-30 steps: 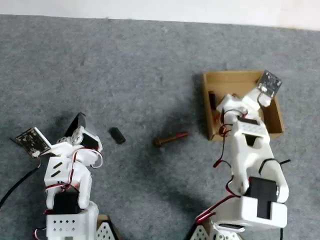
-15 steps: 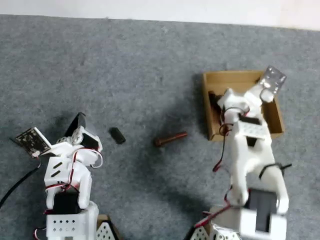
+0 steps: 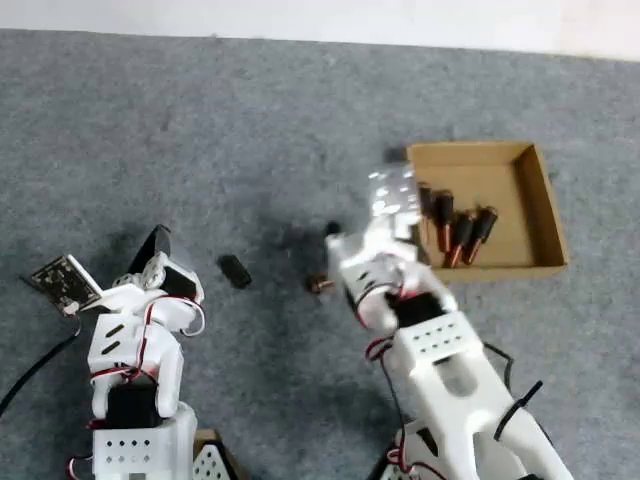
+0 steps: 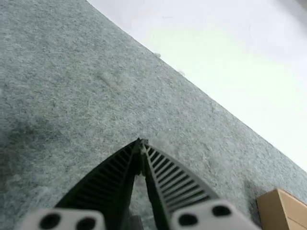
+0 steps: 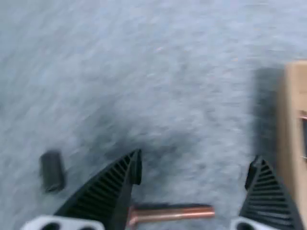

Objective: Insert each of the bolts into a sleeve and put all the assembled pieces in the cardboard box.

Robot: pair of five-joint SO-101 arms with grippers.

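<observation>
A copper bolt (image 3: 321,284) lies on the grey carpet, partly under my right arm; in the right wrist view the bolt (image 5: 170,213) lies between the bases of my two fingers. My right gripper (image 5: 196,158) stands open above it, empty. A short black sleeve (image 3: 235,271) lies apart to the left, and the right wrist view has this sleeve (image 5: 52,171) too. The cardboard box (image 3: 505,185) at the right holds four assembled pieces (image 3: 461,232). My left gripper (image 4: 140,142) is shut and empty, at the left gripper (image 3: 152,247) position left of the sleeve.
The carpet ends at a white floor strip (image 3: 400,20) along the far side. The box's near wall (image 5: 293,120) stands close beside my right finger. A box corner (image 4: 284,211) appears in the left wrist view.
My right arm has swung left out of the box to above the bolt, uncovering the pieces in the box. The left arm has not moved.
</observation>
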